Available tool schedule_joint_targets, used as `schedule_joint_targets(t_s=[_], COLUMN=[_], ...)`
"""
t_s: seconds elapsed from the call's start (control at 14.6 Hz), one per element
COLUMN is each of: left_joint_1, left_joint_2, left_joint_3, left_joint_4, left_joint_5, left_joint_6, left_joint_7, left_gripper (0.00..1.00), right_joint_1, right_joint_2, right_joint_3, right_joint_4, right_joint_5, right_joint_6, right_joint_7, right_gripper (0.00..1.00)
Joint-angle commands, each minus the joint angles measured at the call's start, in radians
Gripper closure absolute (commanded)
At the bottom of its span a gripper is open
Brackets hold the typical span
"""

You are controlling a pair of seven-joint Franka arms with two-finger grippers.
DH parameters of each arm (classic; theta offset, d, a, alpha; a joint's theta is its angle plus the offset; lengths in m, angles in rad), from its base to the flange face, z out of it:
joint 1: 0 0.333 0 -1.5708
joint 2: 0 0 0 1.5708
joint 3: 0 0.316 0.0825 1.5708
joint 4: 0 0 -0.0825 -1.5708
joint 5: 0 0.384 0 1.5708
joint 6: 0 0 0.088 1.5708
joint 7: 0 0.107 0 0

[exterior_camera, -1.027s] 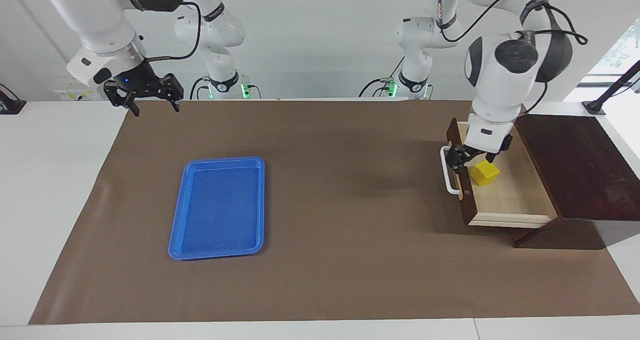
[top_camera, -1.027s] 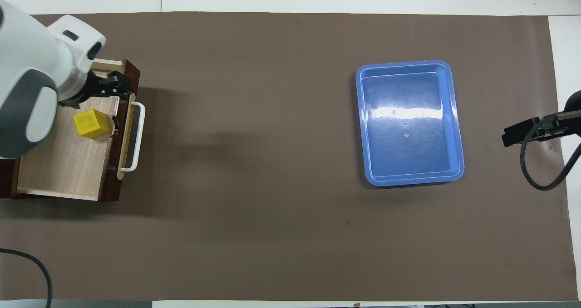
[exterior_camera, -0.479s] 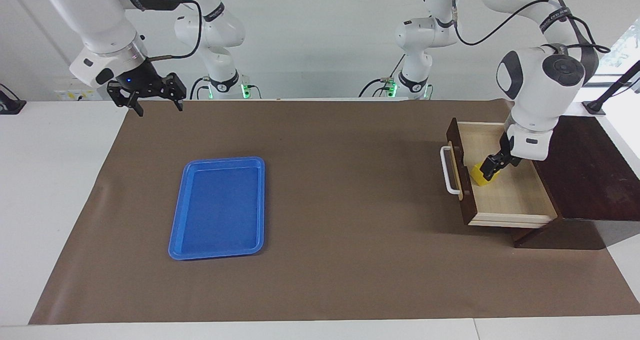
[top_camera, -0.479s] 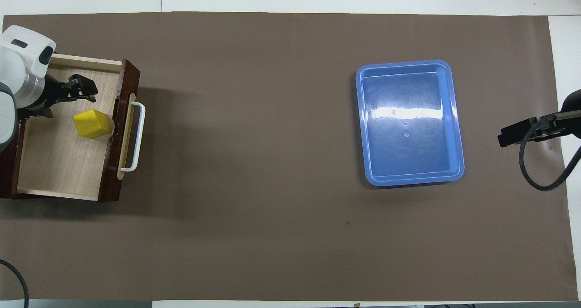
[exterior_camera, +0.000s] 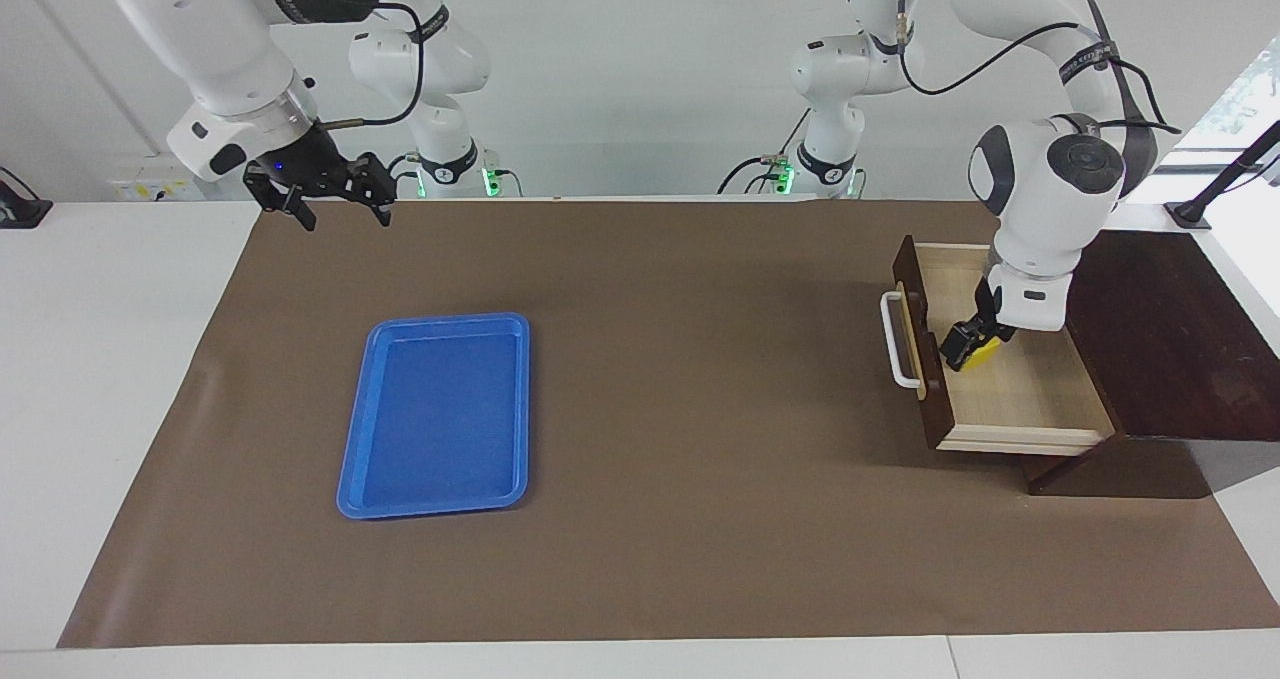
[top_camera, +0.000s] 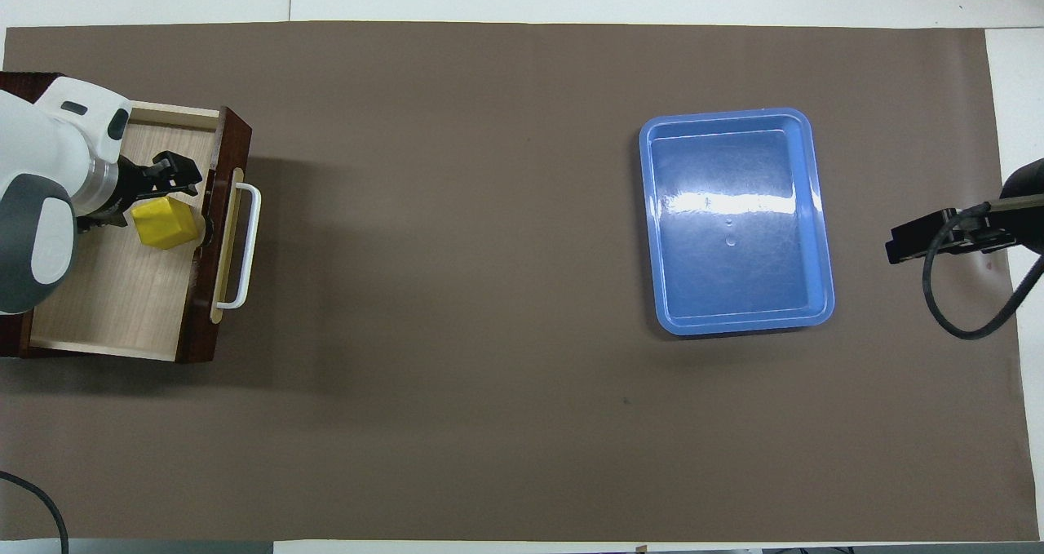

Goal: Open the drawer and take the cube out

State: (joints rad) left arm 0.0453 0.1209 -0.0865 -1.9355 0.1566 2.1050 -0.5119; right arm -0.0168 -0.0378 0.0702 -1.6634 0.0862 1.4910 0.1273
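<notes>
Since half a second ago, the left tool [exterior_camera: 968,344] has swung from above the drawer's middle toward the drawer front and dropped onto the cube [exterior_camera: 981,356], while the right tool [exterior_camera: 335,207] has drifted a little toward the centre. Bent at the elbow, the left arm reaches steeply down into the open drawer [exterior_camera: 1020,399], its wrist tilted toward the front panel; its fingers have not yet closed on the cube. High over the brown mat's short edge, the right tool hangs with fingers spread wide. Pale wood lines the pulled-out drawer, whose white bar handle [exterior_camera: 898,341] faces the blue tray [exterior_camera: 437,414]. Small and bright yellow, the cube sits inside against the drawer front.
</notes>
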Motion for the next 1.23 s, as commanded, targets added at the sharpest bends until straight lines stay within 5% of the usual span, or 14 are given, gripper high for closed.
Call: schedule_joint_targets(t_s=[0.0,0.14,0.62,1.16], left_joint_1=[0.011,0.015,-0.001,-0.267], left_joint_2=[-0.029,-0.018,0.083,0.002], left_joint_3=[-0.001,-0.001,-0.012,-0.016], left_joint_4=[-0.037,-0.008,0.389,0.259], left_joint_5=[-0.015,-0.031,-0.132,-0.147], left_joint_6=[0.027,0.018,-0.362,-0.304], left_joint_7=[-0.019,-0.017,-0.187,-1.075], left_gripper=[0.57,1.0,1.0,1.0], right_joint_1=[0.046,0.07,0.234,0.34], right_joint_2=[-0.036,-0.008,0.148,0.228], right_joint_3=[0.002,0.002,0.002,0.002], right_joint_4=[-0.081,-0.087,-0.091,-0.154], right_joint_5=[0.047,0.119,0.338,0.599], right_joint_6=[0.044,0.055,0.244,0.475], right_joint_7=[0.171,0.335,0.822,1.098], right_gripper=[0.0,0.0,0.0,0.0])
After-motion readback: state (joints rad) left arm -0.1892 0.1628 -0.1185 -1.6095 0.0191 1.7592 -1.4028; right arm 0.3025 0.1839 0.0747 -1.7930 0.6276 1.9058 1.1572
